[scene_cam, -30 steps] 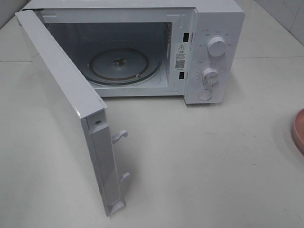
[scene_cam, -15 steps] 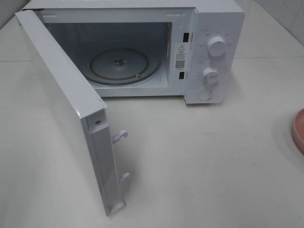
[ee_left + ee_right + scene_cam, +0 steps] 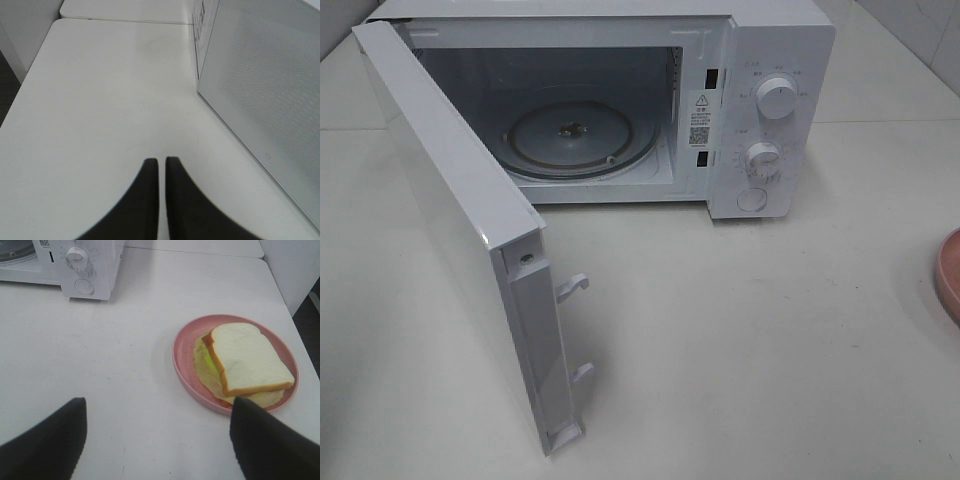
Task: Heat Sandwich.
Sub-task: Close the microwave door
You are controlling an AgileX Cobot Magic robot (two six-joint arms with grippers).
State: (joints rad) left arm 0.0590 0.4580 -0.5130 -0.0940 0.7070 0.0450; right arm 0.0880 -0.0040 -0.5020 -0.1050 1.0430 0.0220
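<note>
The sandwich [image 3: 247, 362], white bread with tan crust over a pale green layer, lies on a round pink plate [image 3: 186, 360] in the right wrist view. My right gripper [image 3: 157, 407] hovers open over the table short of the plate, its fingers wide apart with nothing between them. The white microwave [image 3: 780, 60] stands at the back with its door [image 3: 460, 200] swung wide open and its glass turntable [image 3: 582, 138] bare. My left gripper [image 3: 161, 167] is shut and empty, over bare table beside the outer face of the door [image 3: 265, 95]. Neither gripper shows in the high view.
Only a sliver of the pink plate [image 3: 950, 272] shows at the right edge of the high view. The microwave's two knobs [image 3: 777, 98] and round button face forward. The table edge [image 3: 20, 95] runs along one side in the left wrist view.
Nothing has moved in the high view: the microwave door stands open at the same angle and the plate's edge is in the same place.
</note>
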